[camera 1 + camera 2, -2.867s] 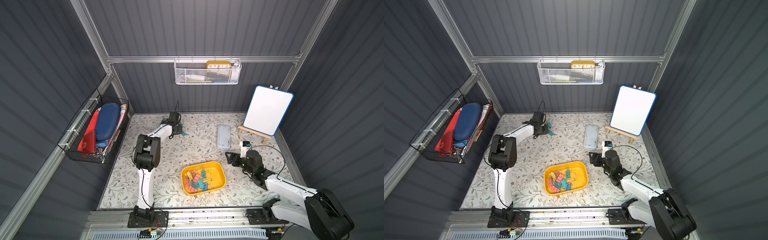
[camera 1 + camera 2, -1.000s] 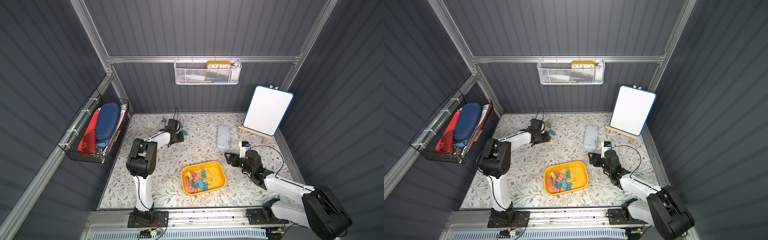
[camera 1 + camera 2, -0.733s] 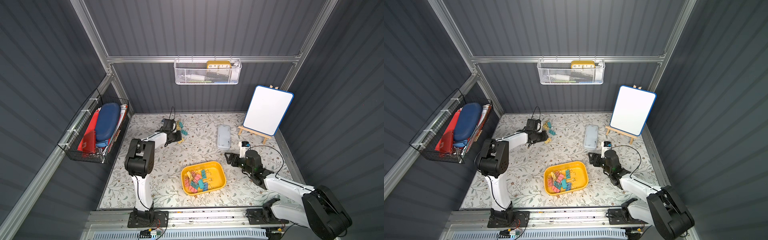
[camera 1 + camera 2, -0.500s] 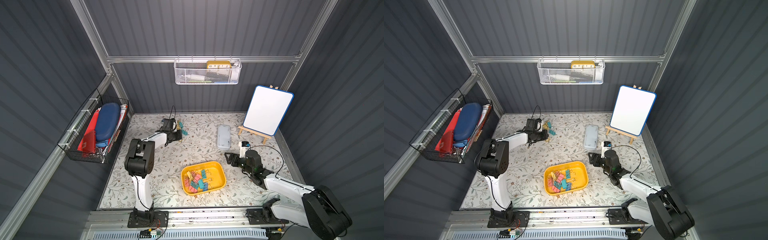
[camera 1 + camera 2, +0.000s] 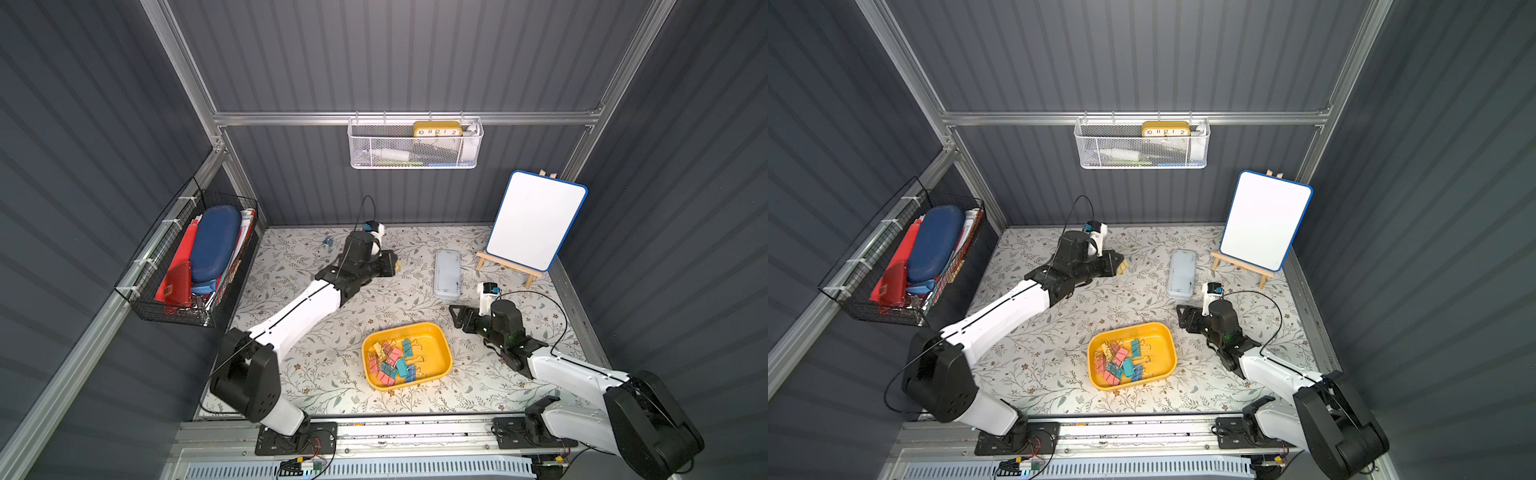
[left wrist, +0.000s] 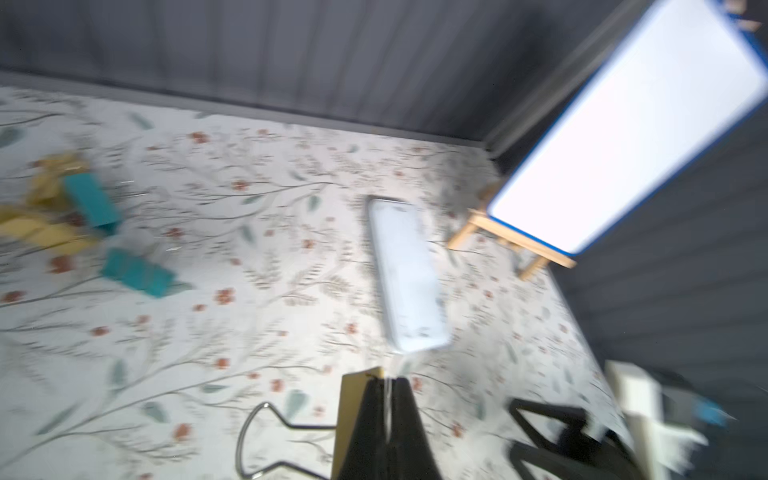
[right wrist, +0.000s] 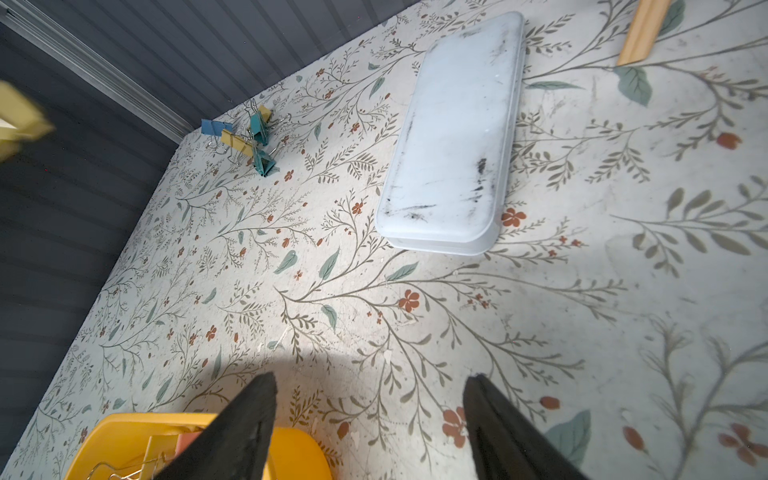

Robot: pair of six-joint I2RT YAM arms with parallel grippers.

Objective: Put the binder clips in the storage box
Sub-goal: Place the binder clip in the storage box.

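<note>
The floral-patterned bench (image 5: 316,374) (image 5: 1034,365) fills the floor of the grey-walled cell. The left arm (image 5: 299,311) (image 5: 1000,316) stretches across it toward the back middle. The left jaws are closed on a yellow binder clip (image 6: 353,411), a sliver of which shows at their tip in both top views (image 5: 397,266) (image 5: 1121,266). Its wire handles (image 6: 257,440) stick out sideways in the blurred left wrist view.

The right arm (image 5: 573,370) (image 5: 1275,374) lies low along the right side. The right jaws are spread wide and hold nothing, low over bare bench just beside the storage box's far right corner.

A blue-framed whiteboard (image 5: 536,220) (image 5: 1264,220) leans on a wooden easel at the back right. A black wire basket (image 5: 187,266) on the left wall holds a blue case and red folders. A white mesh basket (image 5: 415,145) on the back wall holds a yellow clock.

The yellow storage box (image 5: 440,336) (image 5: 1167,336) sits front of centre, with a heap of pink, teal, blue and yellow binder clips (image 5: 395,361) (image 5: 1121,361) inside. A translucent white lid (image 5: 447,274) (image 5: 1181,274) (image 7: 453,137) lies flat behind it, apart from it.

Loose clips (image 7: 249,141) remain in a small cluster near the back left of the bench, teal, yellow and blue together. In a top view only one blue clip (image 5: 328,243) shows beside the arm.
</note>
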